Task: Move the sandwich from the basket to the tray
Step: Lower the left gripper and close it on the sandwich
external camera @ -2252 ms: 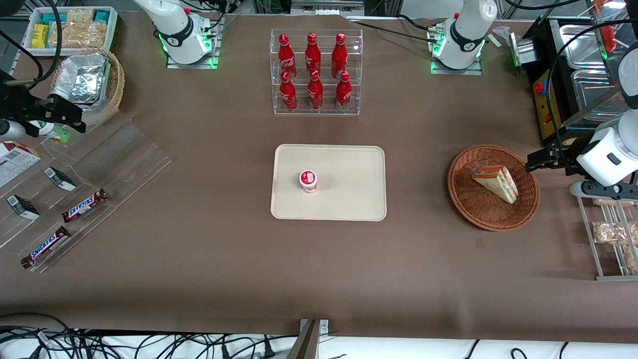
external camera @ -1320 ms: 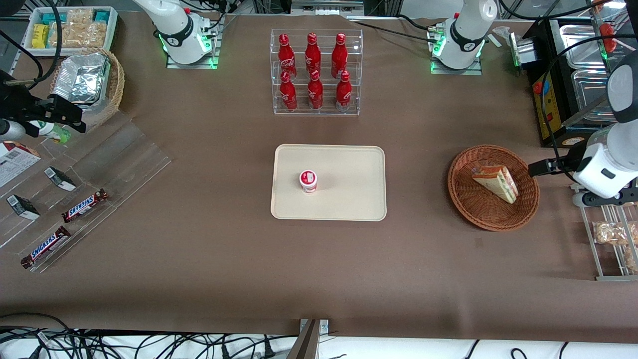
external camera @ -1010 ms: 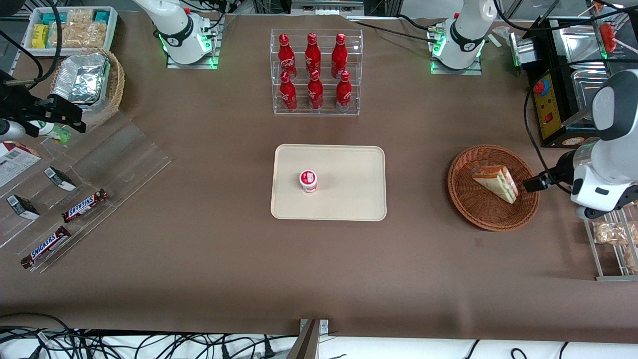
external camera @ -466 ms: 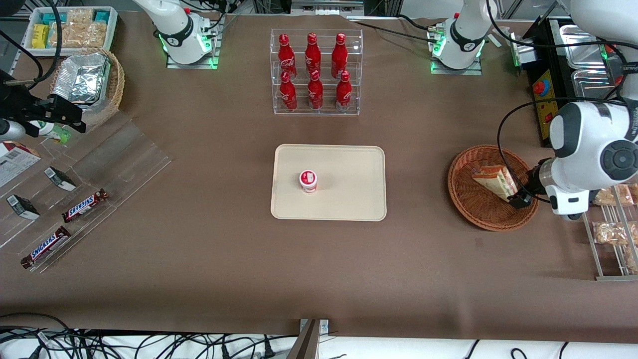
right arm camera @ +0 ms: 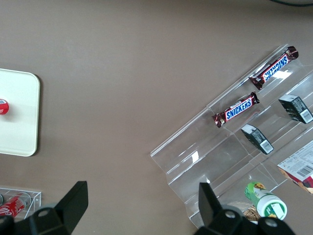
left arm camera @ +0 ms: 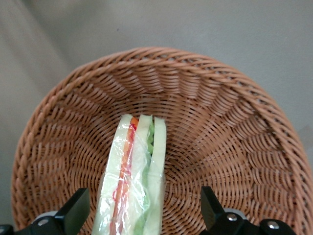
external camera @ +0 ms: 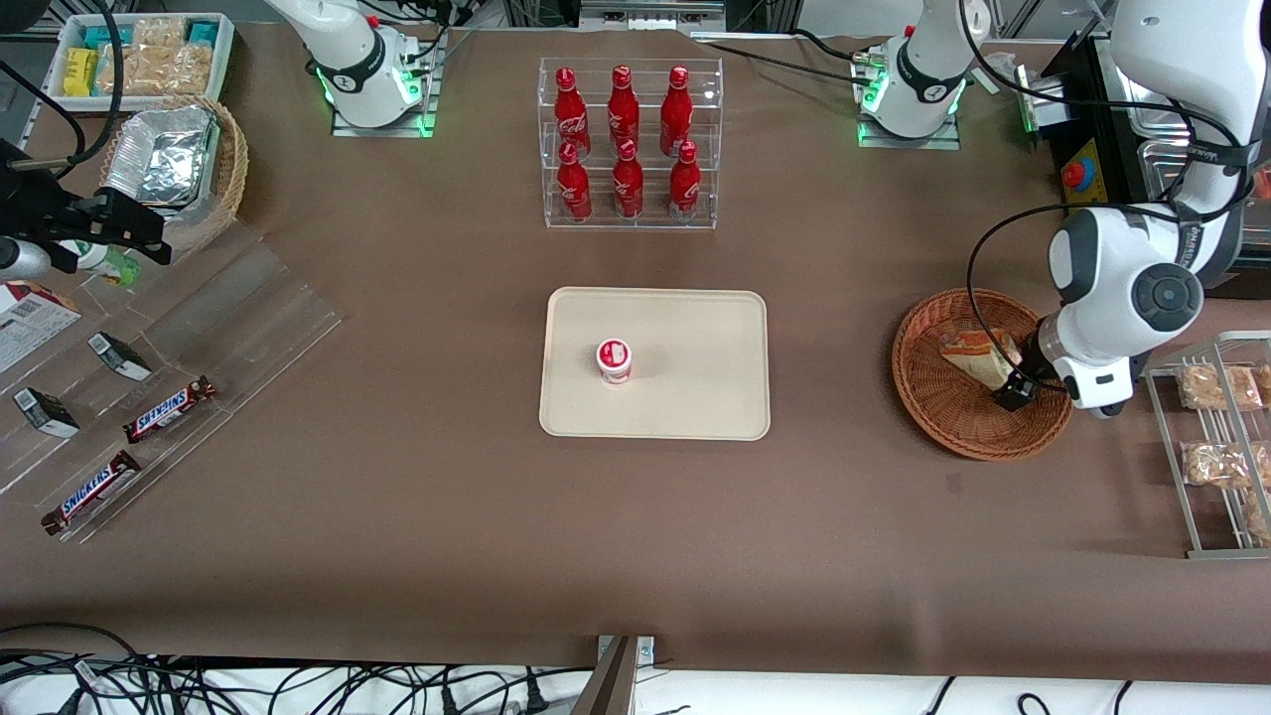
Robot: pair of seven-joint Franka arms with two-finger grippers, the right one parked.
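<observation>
The sandwich (left arm camera: 134,176) lies in the basket (left arm camera: 234,127), standing on edge right below the fingers (left arm camera: 73,213). They're spread wide apart, not touching the bread. The gripper (external camera: 1013,389) is still above the basket, well apart from the tray (external camera: 695,397) on the bench (external camera: 397,516).

"SNICKERS" reads in blue on two brown bars: in the front view, one bar (external camera: 170,409) lies at the left edge of the frame and the other bar (external camera: 91,493) at lower left on the clear stand (external camera: 228,328); in the right wrist view both show at upper right. No other lettering can be read, not even on the red bottles (external camera: 624,139) or the red-lidded cup (external camera: 614,359).
</observation>
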